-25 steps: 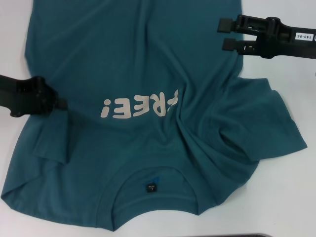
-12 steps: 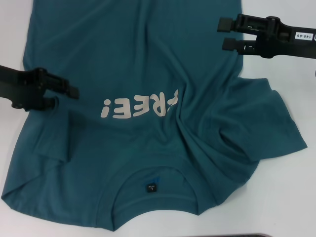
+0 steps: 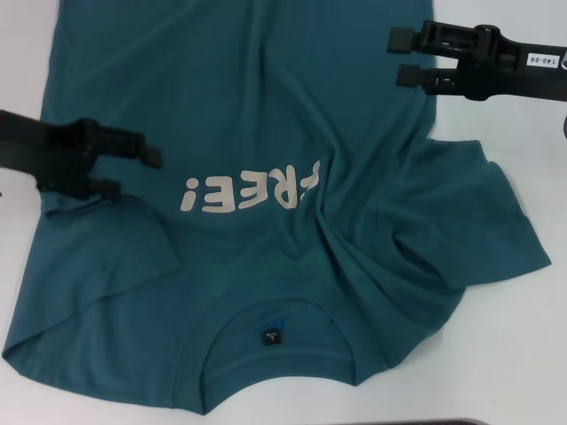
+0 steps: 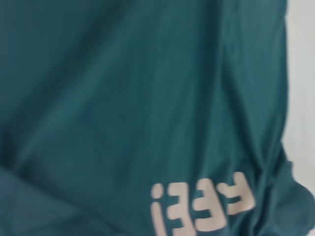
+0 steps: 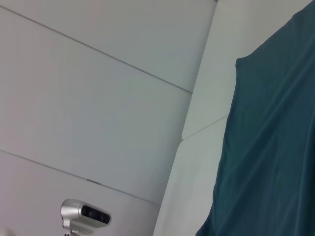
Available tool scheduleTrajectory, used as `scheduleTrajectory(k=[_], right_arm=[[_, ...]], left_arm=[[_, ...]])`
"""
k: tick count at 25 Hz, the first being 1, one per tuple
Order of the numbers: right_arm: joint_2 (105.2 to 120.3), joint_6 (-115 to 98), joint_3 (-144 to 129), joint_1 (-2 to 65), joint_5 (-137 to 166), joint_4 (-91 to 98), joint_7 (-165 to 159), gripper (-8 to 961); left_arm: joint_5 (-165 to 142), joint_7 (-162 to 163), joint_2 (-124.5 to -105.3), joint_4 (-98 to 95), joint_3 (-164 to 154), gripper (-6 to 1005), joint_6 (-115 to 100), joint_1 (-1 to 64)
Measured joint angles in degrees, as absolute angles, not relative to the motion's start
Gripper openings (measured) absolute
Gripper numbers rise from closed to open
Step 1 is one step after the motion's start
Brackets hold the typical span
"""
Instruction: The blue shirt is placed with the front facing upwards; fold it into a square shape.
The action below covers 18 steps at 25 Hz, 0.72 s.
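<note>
The blue shirt (image 3: 266,115) lies front up on the white table, collar (image 3: 275,310) and black neck label (image 3: 269,336) nearest me. Its pale letters (image 3: 248,190) read upside down. The left sleeve is folded inward onto the body (image 3: 133,248), and the right sleeve (image 3: 478,221) lies bunched in wrinkles. My left gripper (image 3: 140,174) hovers open over the shirt's left side beside the letters, holding nothing. My right gripper (image 3: 399,57) stands open at the shirt's far right edge. The left wrist view shows shirt cloth (image 4: 123,98) and the letters (image 4: 202,206). The right wrist view shows the shirt's edge (image 5: 275,147).
Bare white table (image 3: 523,354) borders the shirt on the right and at the near corners. In the right wrist view, pale wall panels (image 5: 98,98) and a small silver camera device (image 5: 84,214) stand beyond the table.
My left gripper has moved right, from the shirt's left edge onto its body, and its fingers now stand apart. The left sleeve fold has shifted inward. The right gripper barely moved.
</note>
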<state>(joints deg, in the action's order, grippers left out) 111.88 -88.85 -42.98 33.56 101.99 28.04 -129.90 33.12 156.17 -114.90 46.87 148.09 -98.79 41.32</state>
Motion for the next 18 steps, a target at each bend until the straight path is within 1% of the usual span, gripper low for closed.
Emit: scheduleTrajectory(k=[2,4,6,7,10,12,15,18], right_arm=[[111.89,-88.85,-42.98,33.56,101.94,28.04,-129.9,914],[111.88,-88.85,-42.98,33.61,101.91,28.04,-129.9,914],[111.88,-88.85,-42.97,33.69,101.93,28.04,-129.91,914],[111.88,-88.86,-42.98,33.71,101.96,28.03,-129.91,914],[111.88,-88.84,-42.97,33.7,101.99,28.04,-129.91,914],[111.88,-88.81,-42.98,33.65,101.99,28.04,-129.91,915],[111.83,-88.72,-42.98,33.54,101.93,28.03,-129.9,915],[111.81,-88.59,-42.98,33.58,101.89,28.03,-129.91,915]], left_arm=[[34.46,155.41,-115.01,46.95,148.07,797,-99.22,41.11],[34.31,155.73,-114.73,47.92,148.11,841,-99.21,40.43],[33.92,156.47,-114.11,48.94,148.27,883,-98.98,39.34],[33.78,157.08,-113.41,49.53,148.39,905,-98.75,38.45],[33.73,158.1,-111.87,50.03,148.54,905,-97.54,36.14],[33.72,158.52,-111.31,50.18,148.59,905,-96.22,34.93],[33.71,158.68,-111.21,50.14,148.45,905,-94.42,33.94],[33.64,158.55,-111.58,49.75,148.15,905,-92.57,33.64]])
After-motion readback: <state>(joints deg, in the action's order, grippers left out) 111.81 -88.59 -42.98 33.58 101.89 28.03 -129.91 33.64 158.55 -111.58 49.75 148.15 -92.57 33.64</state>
